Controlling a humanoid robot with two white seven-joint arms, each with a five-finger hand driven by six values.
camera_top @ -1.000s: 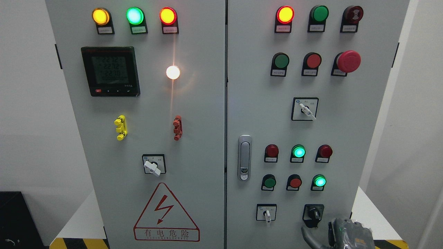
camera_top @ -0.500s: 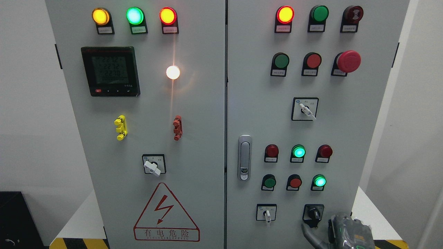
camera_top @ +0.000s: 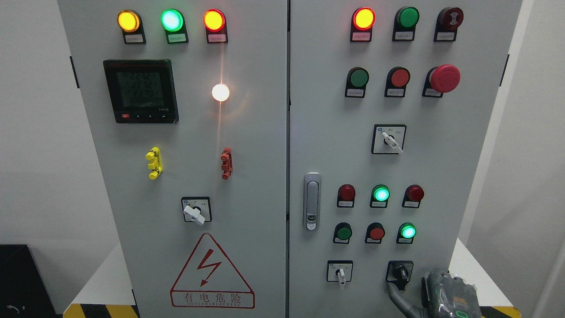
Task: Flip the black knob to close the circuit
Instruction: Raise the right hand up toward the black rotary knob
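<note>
The right robot hand sits just beside the black knob, positioned for turning. Finger state (mostly cropped) cannot be determined; nothing visibly held.

A white platform with yellow-black hazard striping along its near edge carries the grey electrical cabinet.

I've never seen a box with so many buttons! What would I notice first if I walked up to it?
Probably the bright white lamp glaring in the middle of the left door, and the glowing yellow, green and red lights along the top. Next, the big red mushroom button at the upper right and the red lightning warning triangle at the lower left. At the bottom right, the robot's right hand reaches up just below the black knob.
</note>
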